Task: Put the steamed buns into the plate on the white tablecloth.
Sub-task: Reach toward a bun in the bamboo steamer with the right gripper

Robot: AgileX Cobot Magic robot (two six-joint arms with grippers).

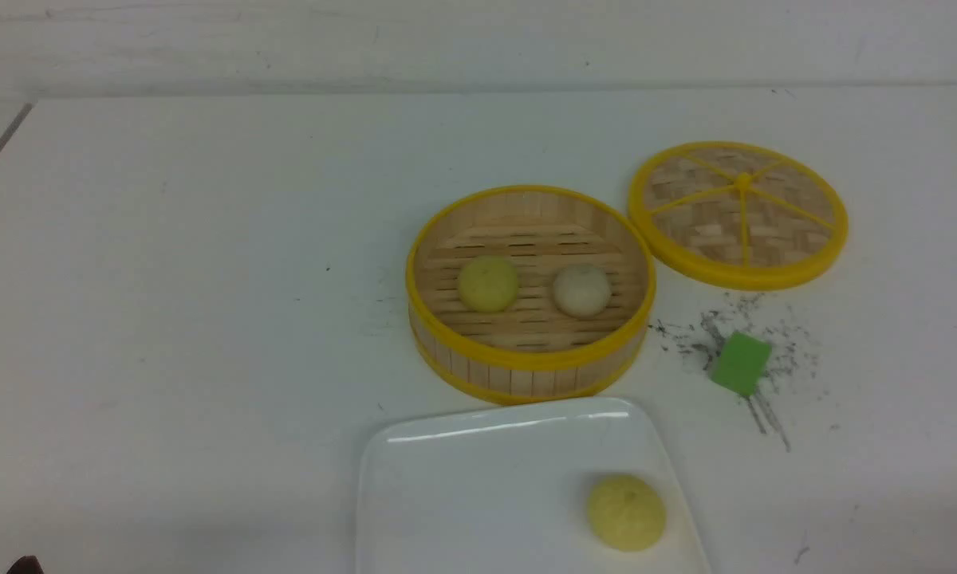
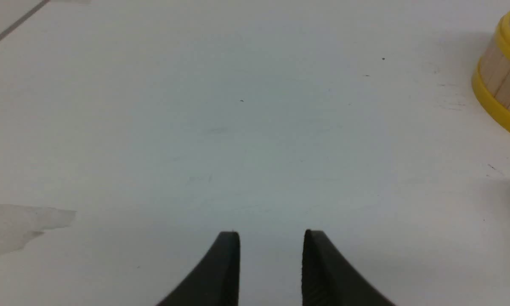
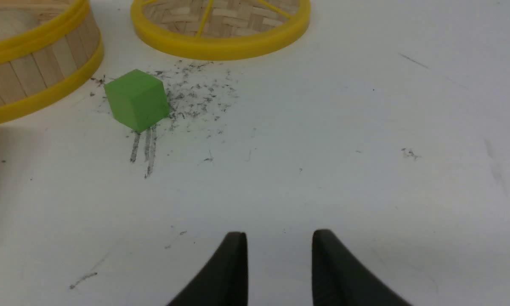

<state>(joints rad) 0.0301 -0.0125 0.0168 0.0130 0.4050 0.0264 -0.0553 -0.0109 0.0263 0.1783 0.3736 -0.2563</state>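
White tablecloth (image 1: 167, 279) covers the counter. Nearest, the left hand (image 2: 271, 236) and right hand (image 3: 279, 236) each have jaws apart, holding nothing. Next, the plate (image 1: 446, 494) carries a pale yellow bun (image 1: 626, 512); beyond it, the steamer (image 1: 526, 371) holds a second yellow bun (image 1: 488, 284) and a whitish bun (image 1: 581, 290).

No readable text, labels or numbers anywhere

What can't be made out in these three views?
- Front view: the plate is cut by the bottom edge, its near rim out of frame.
- Left wrist view: the steamer is cut by the frame edge, its inside unseen; of the left claw only tips show.
- Right wrist view: the steamer wall hides most of the whitish bun; the lid is cut off; of the right claw only tips show.
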